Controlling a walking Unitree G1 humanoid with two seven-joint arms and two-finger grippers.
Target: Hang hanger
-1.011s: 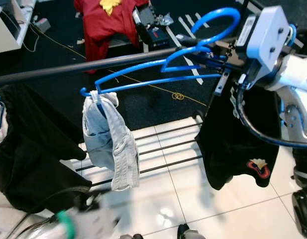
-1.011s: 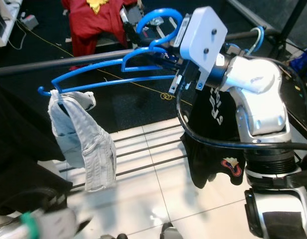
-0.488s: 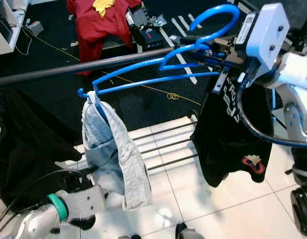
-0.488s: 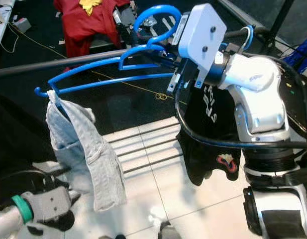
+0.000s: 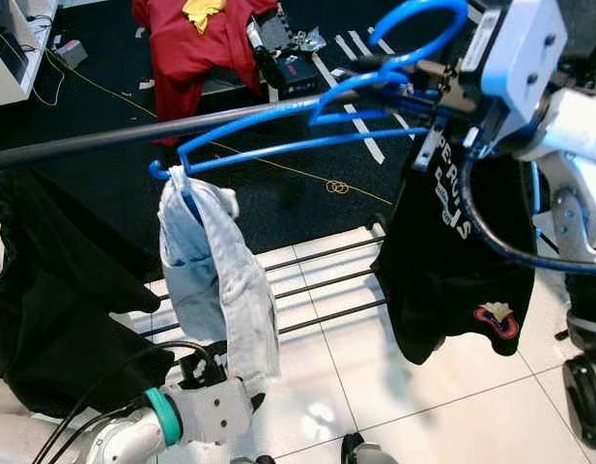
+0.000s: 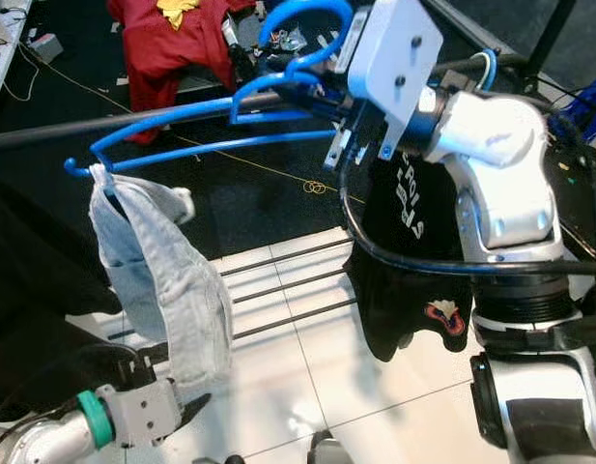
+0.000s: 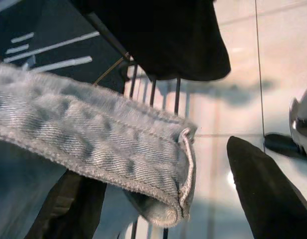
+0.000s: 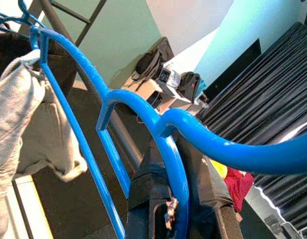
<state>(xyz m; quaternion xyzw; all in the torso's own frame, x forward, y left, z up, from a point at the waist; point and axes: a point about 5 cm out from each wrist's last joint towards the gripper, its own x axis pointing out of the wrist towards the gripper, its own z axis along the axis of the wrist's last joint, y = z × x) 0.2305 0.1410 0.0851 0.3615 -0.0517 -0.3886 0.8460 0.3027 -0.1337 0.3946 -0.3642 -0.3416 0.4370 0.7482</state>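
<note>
raised, gripping blue hanger | right end effector (clamped) | left end effector apart by denim

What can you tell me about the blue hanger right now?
The hanger is glossy blue plastic with a big curved hook and thin bars. It is held roughly level by the right end effector, shut on its neck. A pale denim garment dangles from the notch at its far tip. It sits at the dark rail; whether they touch is unclear.
</note>
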